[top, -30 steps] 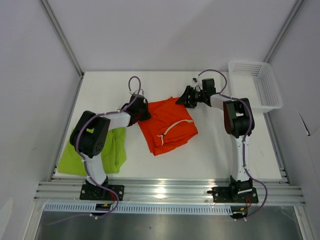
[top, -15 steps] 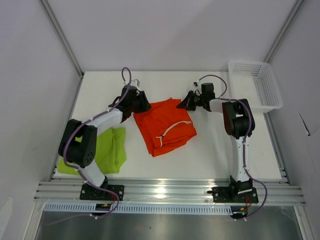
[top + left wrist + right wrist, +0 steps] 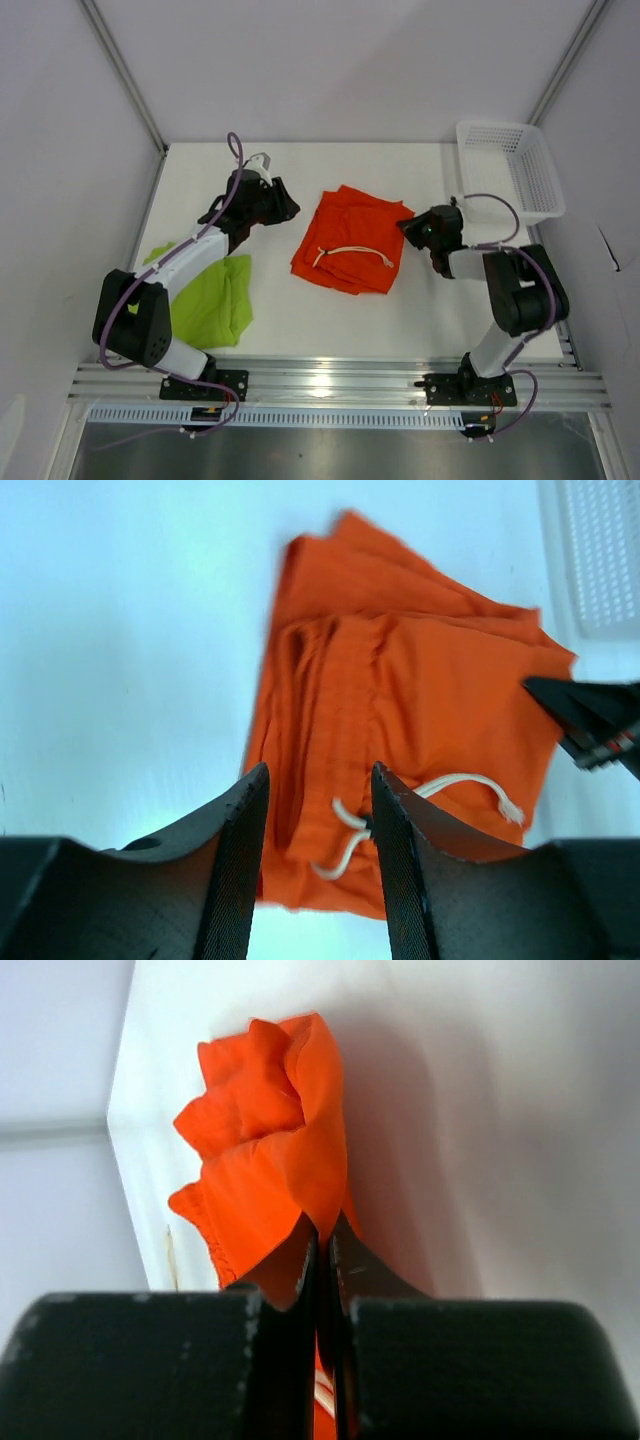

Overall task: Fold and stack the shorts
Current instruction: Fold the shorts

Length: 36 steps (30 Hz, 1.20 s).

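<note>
The folded orange-red shorts [image 3: 350, 238] lie mid-table with the pale drawstring [image 3: 352, 254] on top. My right gripper [image 3: 406, 228] is shut on their right corner; in the right wrist view the orange fabric [image 3: 272, 1145] is pinched between the closed jaws [image 3: 320, 1232]. My left gripper [image 3: 288, 209] hovers open just left of the shorts, touching nothing; its wrist view shows the orange shorts [image 3: 420, 680] beyond the parted jaws [image 3: 318, 776]. The lime green shorts [image 3: 210, 305] lie at the near left, partly under the left arm.
A white mesh basket [image 3: 510, 170] stands at the back right corner, also seen as the basket [image 3: 600, 550] in the left wrist view. Grey walls close in the table on three sides. An aluminium rail [image 3: 330, 380] runs along the near edge.
My left gripper opened, let go of the orange shorts and rose. My right gripper shut on their right corner and dragged them right, turning them.
</note>
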Available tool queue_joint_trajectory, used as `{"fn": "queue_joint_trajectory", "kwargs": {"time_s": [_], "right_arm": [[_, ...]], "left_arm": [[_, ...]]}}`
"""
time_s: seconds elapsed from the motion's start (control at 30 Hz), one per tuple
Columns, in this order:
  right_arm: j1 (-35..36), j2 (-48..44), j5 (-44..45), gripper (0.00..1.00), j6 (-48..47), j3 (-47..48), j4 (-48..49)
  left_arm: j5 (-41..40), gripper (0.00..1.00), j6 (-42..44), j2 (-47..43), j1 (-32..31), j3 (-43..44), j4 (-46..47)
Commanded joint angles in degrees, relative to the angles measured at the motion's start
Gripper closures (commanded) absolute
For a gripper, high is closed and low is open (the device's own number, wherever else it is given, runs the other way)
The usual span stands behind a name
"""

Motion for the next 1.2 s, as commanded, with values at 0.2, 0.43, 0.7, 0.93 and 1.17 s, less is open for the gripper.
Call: {"fn": "queue_joint_trajectory", "kwargs": {"time_s": [0.2, 0.43, 0.7, 0.93, 1.17], "right_arm": [[16.7, -22.2, 24.8, 0.78, 4.7, -13.7, -14.6], [34.2, -32.3, 13.8, 0.04, 5.7, -18.4, -28.7], [17.3, -37.5, -1.8, 0.01, -13.0, -12.8, -38.0], [2.3, -18.0, -21.0, 0.00, -28.8, -1.1, -37.6], [-0.2, -1.4, -33.7, 0.00, -30.6, 7.9, -30.4]], "left_arm": [[2.5, 0.49, 0.8, -3.2, -0.7, -4.6, -0.8], [0.8, 0.42, 2.0, -6.3, -0.7, -4.5, -4.2], [1.0, 0.36, 2.1, -9.0, -0.7, -5.0, -7.3], [1.3, 0.09, 0.3, -13.3, -0.7, -12.3, -7.0], [3.3, 0.01, -6.5, -20.4, -0.7, -23.8, 0.6]]}}
